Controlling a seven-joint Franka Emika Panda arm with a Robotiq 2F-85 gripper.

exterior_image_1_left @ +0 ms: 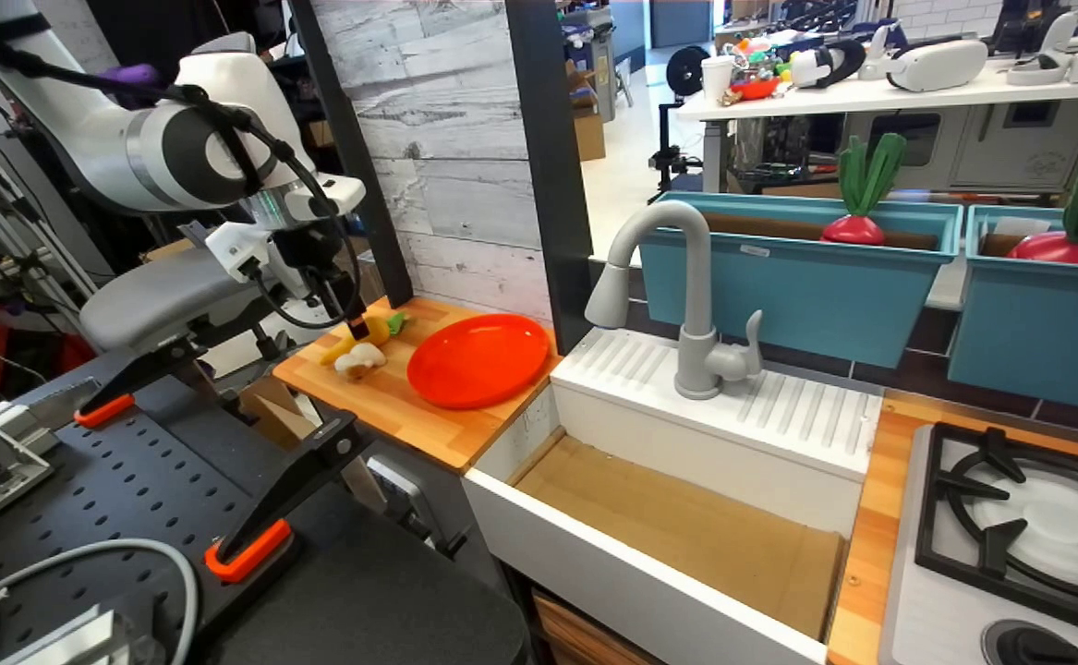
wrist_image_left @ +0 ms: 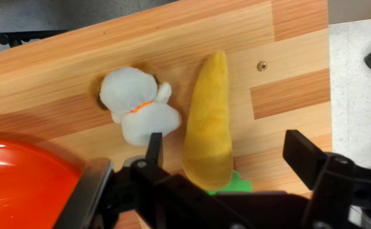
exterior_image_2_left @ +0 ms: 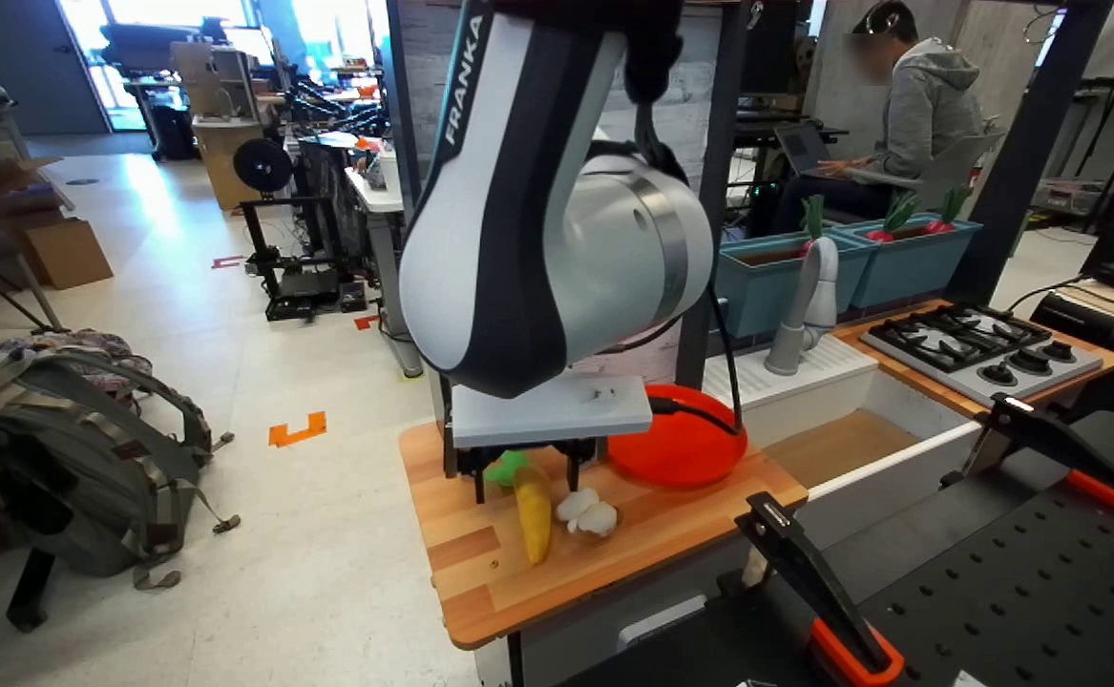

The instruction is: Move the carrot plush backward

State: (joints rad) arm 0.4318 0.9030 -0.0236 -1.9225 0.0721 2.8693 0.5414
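the carrot plush (wrist_image_left: 209, 124) lies on its side on the wooden counter (wrist_image_left: 287, 19). its yellow-orange body narrows to a tip that points toward the counter's edge, and its green tuft (wrist_image_left: 237, 183) is partly hidden behind my gripper (wrist_image_left: 225, 148) in the wrist view. i have the fingers (wrist_image_left: 299, 152) spread wide and released, one on each side of the plush's thick end, wood showing in both gaps. how high the tips stand over the wood i can't tell.

just beside the carrot is a small white plush toy (wrist_image_left: 150, 122) with an orange line across it; one finger overlaps it in the wrist view, and whether they touch i can't make out. near that toy sits the round orange-red plate (wrist_image_left: 23, 187), which both exterior views show between the toys and the white sink (exterior_image_1_left: 594, 573) with its gray faucet (exterior_image_1_left: 697, 277).

past the sink i see the stove (exterior_image_1_left: 936, 600), and behind the faucet the teal planter boxes (exterior_image_1_left: 788, 296). two black clamps (exterior_image_1_left: 284, 491) with orange handles are at the dark perforated table (exterior_image_1_left: 354, 591). in an exterior view a seated person (exterior_image_2_left: 924, 114) in a gray hoodie has a laptop (exterior_image_2_left: 798, 148).
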